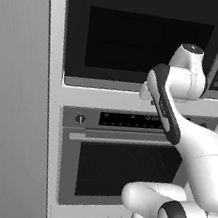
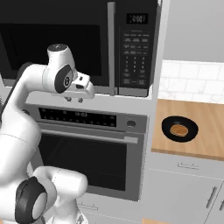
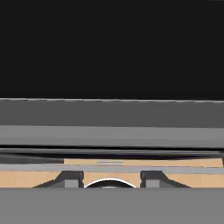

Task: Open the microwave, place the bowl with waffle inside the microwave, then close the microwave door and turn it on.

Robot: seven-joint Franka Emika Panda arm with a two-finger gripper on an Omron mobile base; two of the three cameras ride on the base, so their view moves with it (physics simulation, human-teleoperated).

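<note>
The microwave [image 2: 65,43] fills the upper cabinet, and its black door [image 1: 143,41] with the dark window is shut. A tall grey bar handle [image 2: 111,48] runs down the door's right edge, left of the keypad [image 2: 134,57]. My gripper [image 2: 74,99] hangs just below the door's lower edge, left of the handle, touching nothing. In the hand view the gripper [image 3: 112,179] is open, with nothing between its fingertips [image 3: 72,178]. The black bowl [image 2: 165,127] with a golden waffle [image 2: 179,130] rests on the wooden counter [image 2: 205,127], well to the gripper's right.
An oven [image 2: 87,153] with a horizontal handle [image 1: 121,139] and a knob sits directly under the microwave. A tall grey panel [image 1: 13,89] rises at the left. White drawers [image 2: 188,183] lie below the counter, and a tiled wall [image 2: 192,81] stands behind it.
</note>
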